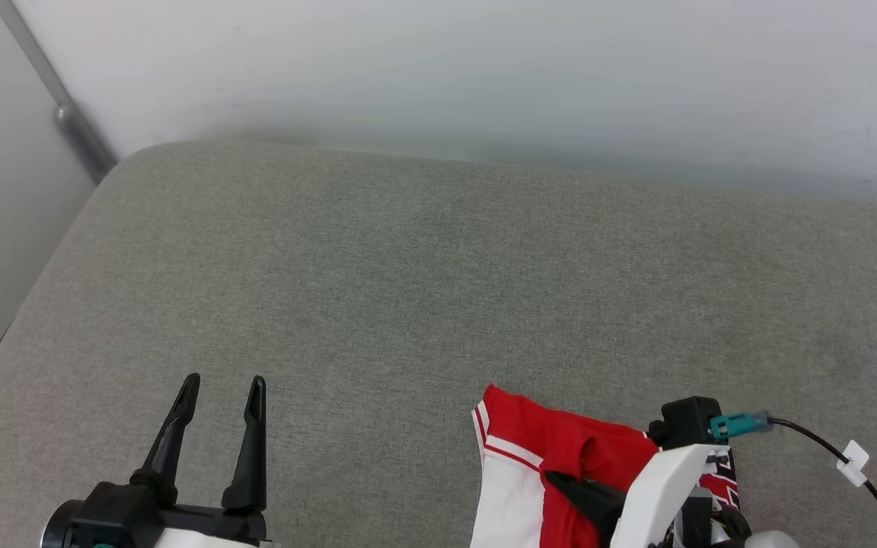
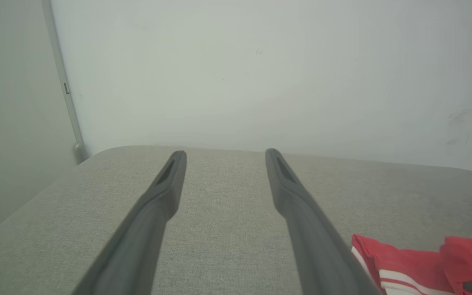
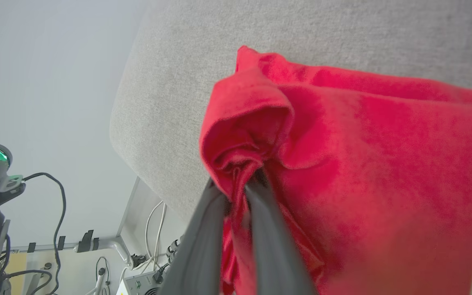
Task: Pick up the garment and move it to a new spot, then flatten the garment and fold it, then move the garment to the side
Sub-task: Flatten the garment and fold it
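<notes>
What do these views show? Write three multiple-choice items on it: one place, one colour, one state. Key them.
1. Where on the grey padded surface is the garment, in the head view?
A. far left corner
B. near side, right
C. centre, by the wall

2. The garment's main colour?
A. blue
B. red
C. green

3. The right gripper is in what state?
A. shut on a fold of the garment
B. open above it
C. open on bare padding

1 B: it sits at that view's lower right.
2 B: red cloth with white panels.
3 A: its fingers pinch bunched red cloth in the right wrist view.
</notes>
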